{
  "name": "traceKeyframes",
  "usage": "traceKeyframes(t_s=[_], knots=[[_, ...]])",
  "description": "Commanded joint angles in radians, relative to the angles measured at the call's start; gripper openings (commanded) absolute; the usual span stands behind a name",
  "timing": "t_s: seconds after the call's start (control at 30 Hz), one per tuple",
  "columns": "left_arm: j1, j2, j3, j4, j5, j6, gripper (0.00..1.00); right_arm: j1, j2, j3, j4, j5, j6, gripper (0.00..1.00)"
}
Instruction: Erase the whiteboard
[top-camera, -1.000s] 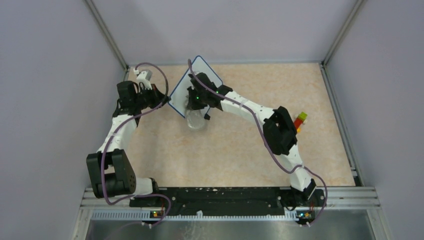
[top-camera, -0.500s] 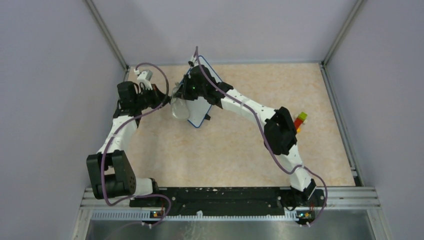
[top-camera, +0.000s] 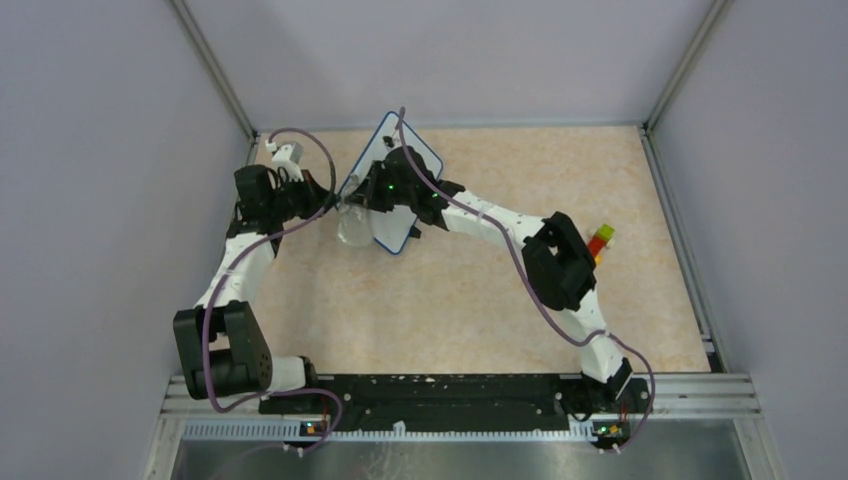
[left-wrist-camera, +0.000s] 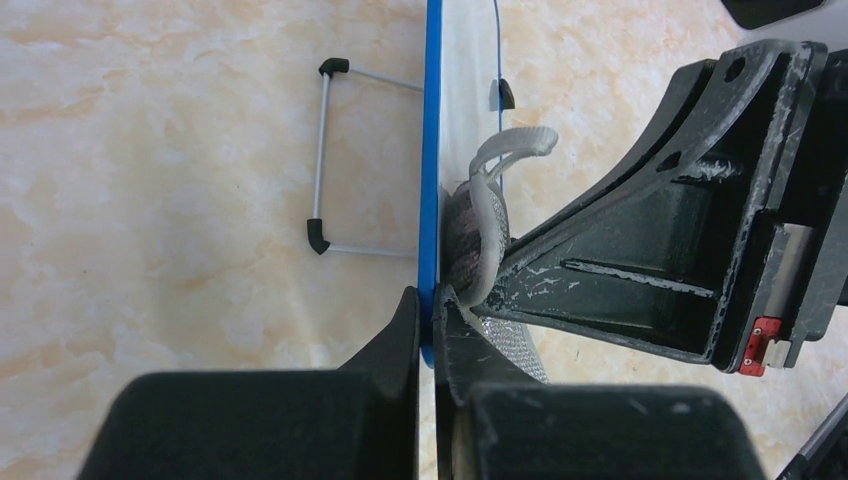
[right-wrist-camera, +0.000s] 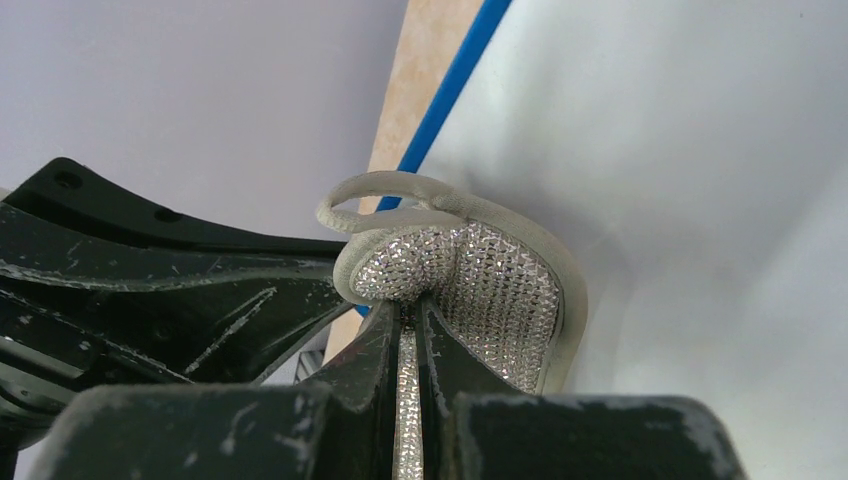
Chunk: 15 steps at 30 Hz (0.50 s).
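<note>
The whiteboard (top-camera: 393, 231) stands on edge at the back left of the table, white with a blue rim. In the left wrist view it shows edge-on (left-wrist-camera: 431, 150), with its wire stand and black feet (left-wrist-camera: 318, 235) behind it. My left gripper (top-camera: 333, 205) is shut on the blue rim (left-wrist-camera: 428, 318). In the right wrist view the board face (right-wrist-camera: 700, 150) is blank white. My right gripper (top-camera: 370, 203) is shut on the glittery grey eraser pad (right-wrist-camera: 490, 280), its fingertips (right-wrist-camera: 408, 335) pinching a fold. The pad (left-wrist-camera: 478, 235) presses against the board's face near the left gripper.
A small red, yellow and green block (top-camera: 600, 240) lies beside the right arm's elbow. Grey walls and metal frame posts close in the tan table (top-camera: 480, 300) on three sides. The left gripper's black body (right-wrist-camera: 150, 280) sits close beside the pad.
The right gripper has carried the pad leftward across the board toward the left gripper. The board has swung and tilted in the left gripper's hold. The left arm has barely moved.
</note>
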Motion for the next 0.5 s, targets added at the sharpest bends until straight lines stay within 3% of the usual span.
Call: traceKeyframes(t_s=[0.0,0.3,0.47], knots=[[-0.050,-0.049,-0.011,0.057,0.155,-0.010,0.00,0.027,0.027,-0.077,-0.138,-0.057,-0.016,0.00],[-0.053,-0.049,-0.004,0.040,0.128,-0.001,0.00,-0.029,-0.082,-0.218,-0.278,0.037,-0.199,0.00],[-0.053,-0.048,-0.001,0.030,0.110,0.007,0.00,-0.040,-0.169,-0.207,-0.294,0.046,-0.337,0.00]])
